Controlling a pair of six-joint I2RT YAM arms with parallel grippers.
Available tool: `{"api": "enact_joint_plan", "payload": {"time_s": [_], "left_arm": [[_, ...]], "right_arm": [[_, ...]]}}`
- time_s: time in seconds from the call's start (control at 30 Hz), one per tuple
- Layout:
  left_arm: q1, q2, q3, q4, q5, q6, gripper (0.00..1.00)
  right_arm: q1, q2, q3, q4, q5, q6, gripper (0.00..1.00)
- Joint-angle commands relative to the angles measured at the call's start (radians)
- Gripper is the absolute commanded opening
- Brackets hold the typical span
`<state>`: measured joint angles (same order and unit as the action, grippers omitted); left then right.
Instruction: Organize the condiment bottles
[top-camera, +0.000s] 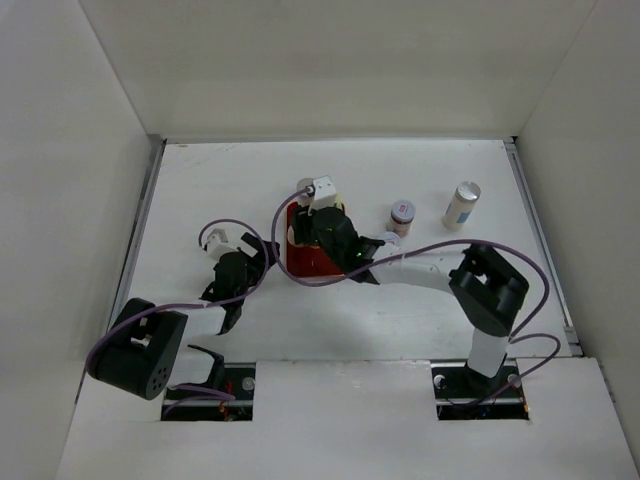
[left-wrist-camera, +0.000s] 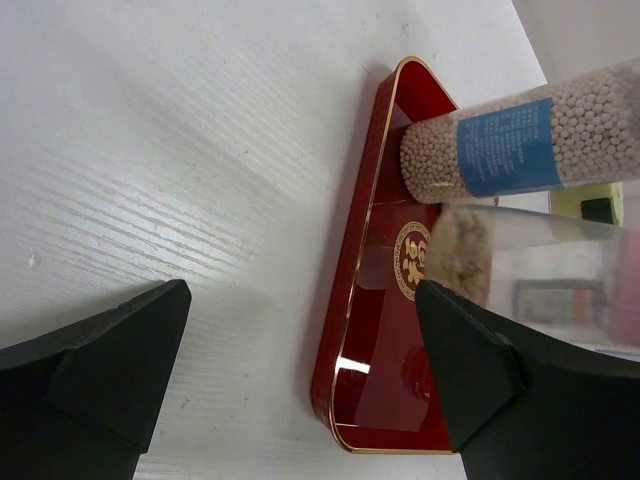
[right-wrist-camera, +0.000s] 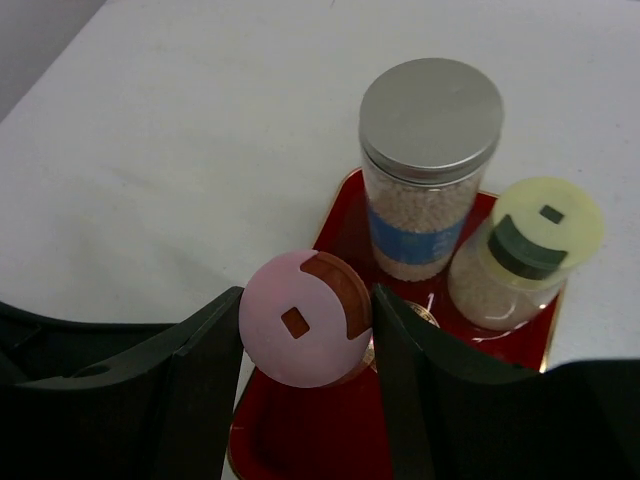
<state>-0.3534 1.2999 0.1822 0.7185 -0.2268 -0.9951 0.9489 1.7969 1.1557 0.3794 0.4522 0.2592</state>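
The right jaws are clamped on a pink-capped bottle (right-wrist-camera: 305, 330) over the red tray (right-wrist-camera: 300, 440). Just beyond it, a silver-lidded jar (right-wrist-camera: 430, 150) and a yellow-capped jar (right-wrist-camera: 530, 240) stand on the tray side by side. The left jaws gape wide and empty above the tabletop (left-wrist-camera: 200, 150) beside the tray. A small jar (top-camera: 402, 213) and a grey-capped bottle (top-camera: 462, 205) stand on the tabletop, right of the tray.

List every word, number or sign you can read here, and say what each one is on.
"福", gold, inside a round emblem on the floor of the red tray.
Blue label on the bead-filled bottle: white print, too small to read.
Label on the clear bottle beside it: blurred, unreadable.
Pink-capped bottle: no text visible.
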Motion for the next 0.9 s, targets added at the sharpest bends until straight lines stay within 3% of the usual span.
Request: {"api": "enact_joint_plan", "payload": {"time_s": [0.0, 0.23, 0.63, 0.87], "left_arm": [[0.004, -0.01, -0.012, 0.03, 0.003, -0.014, 1.0], [0.004, -0.011, -0.013, 0.032, 0.007, -0.013, 1.0], [0.0, 0.012, -0.006, 0.036, 0.012, -0.014, 1.0], [0.004, 0.006, -0.01, 0.044, 0.021, -0.014, 1.0]], "right_arm": [[0.001, 0.059, 0.102, 0.033, -0.027, 0.015, 0.44], [0.001, 0.148, 0.147, 0.027, 0.017, 0.005, 0.46], [-0.011, 0.153, 0.119, 0.003, 0.056, 0.006, 0.48], [-0.008, 0.174, 0.127, 0.001, 0.03, 0.026, 0.66]]}}
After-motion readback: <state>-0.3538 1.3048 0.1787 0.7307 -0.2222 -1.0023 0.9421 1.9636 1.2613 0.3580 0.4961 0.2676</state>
